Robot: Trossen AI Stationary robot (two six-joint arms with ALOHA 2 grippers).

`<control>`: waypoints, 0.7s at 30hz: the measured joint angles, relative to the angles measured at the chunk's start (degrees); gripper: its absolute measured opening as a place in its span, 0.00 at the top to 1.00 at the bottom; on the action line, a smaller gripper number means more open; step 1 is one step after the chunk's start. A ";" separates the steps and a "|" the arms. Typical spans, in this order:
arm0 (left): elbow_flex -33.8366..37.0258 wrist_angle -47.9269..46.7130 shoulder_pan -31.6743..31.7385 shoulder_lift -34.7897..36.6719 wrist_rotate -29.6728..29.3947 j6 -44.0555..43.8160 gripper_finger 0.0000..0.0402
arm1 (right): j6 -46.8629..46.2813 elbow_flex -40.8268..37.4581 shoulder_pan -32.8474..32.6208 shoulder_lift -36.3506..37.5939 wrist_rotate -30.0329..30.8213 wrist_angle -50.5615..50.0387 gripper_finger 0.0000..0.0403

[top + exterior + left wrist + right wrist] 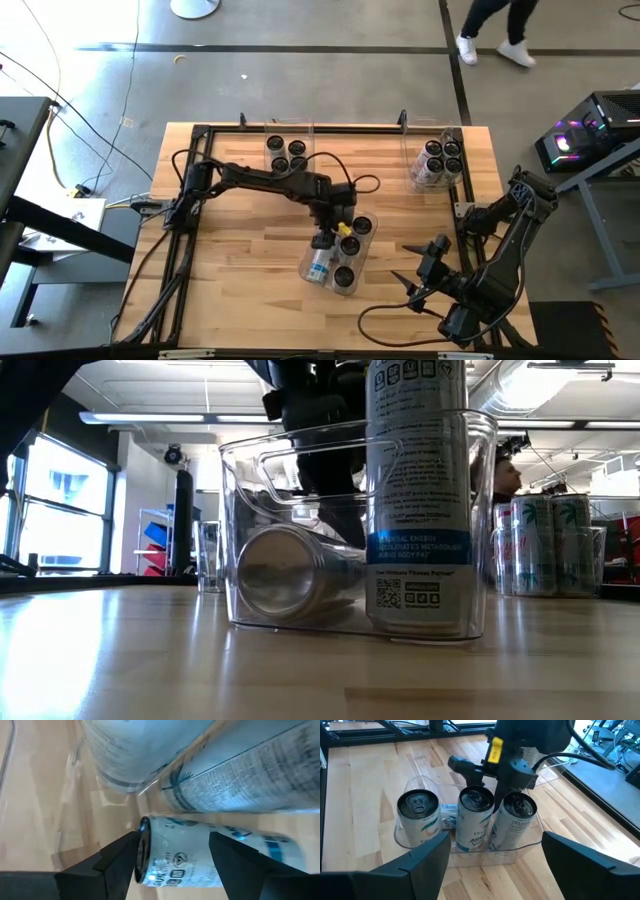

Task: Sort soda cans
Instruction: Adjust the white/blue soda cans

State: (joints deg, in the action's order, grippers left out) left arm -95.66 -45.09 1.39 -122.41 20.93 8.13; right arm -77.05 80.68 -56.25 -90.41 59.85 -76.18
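Observation:
A clear bin (340,255) stands mid-table. In it three soda cans (476,815) are upright and one can with a pale blue label (180,865) lies on its side on the bin floor. My left gripper (174,836) reaches down into the bin from above. It is open, just over the lying can near its dark end (142,851); I see no touch. My right gripper (495,870) waits open at the table's near right, pointing at the bin.
A clear bin with four upright cans (287,152) stands at the far edge, left of centre. Another bin with several cans (438,160) stands at the far right. Bare wood lies between the bins. A person walks on the floor beyond the table (495,40).

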 joint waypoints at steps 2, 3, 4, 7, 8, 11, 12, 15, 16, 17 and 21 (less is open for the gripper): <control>0.01 -0.08 0.60 0.00 2.41 -0.25 0.39 | -0.01 0.00 0.00 0.00 0.01 0.00 0.23; 0.04 -0.04 0.78 -0.01 2.73 -0.25 0.39 | -0.01 0.00 0.00 0.00 -0.01 0.02 0.23; 0.04 0.04 0.94 -0.04 2.55 -0.29 0.39 | -0.01 0.00 0.00 0.00 -0.01 0.01 0.23; 0.09 0.99 1.24 -0.16 0.39 -0.38 0.39 | -0.01 0.00 0.00 0.00 0.01 0.02 0.23; 0.11 1.27 1.24 -0.20 -0.44 -0.36 0.39 | -0.01 0.00 0.00 0.00 0.01 0.01 0.23; 0.15 1.60 1.14 -0.26 -2.63 0.44 0.39 | -0.01 0.00 0.00 0.00 0.01 0.07 0.23; 0.15 1.60 1.04 -0.27 -2.89 0.53 0.39 | -0.01 0.00 0.00 0.00 0.01 0.09 0.23; 0.13 1.16 0.81 -0.87 -2.37 -0.02 0.39 | -0.01 0.00 0.00 0.00 0.01 0.13 0.23; 0.07 0.90 0.78 -1.08 -2.12 -0.08 0.39 | -0.01 0.00 0.00 0.00 0.02 0.13 0.23; 0.05 0.58 0.70 -1.47 -1.93 0.21 0.39 | -0.01 0.00 0.00 0.00 0.01 0.13 0.23; -0.09 -0.17 0.50 -2.38 -1.74 0.73 0.39 | -0.01 0.00 0.00 0.00 0.03 0.17 0.23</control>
State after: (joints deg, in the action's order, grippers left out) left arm -95.74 -45.26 1.90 -124.79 19.19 8.86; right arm -77.06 80.68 -56.25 -90.41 59.88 -76.01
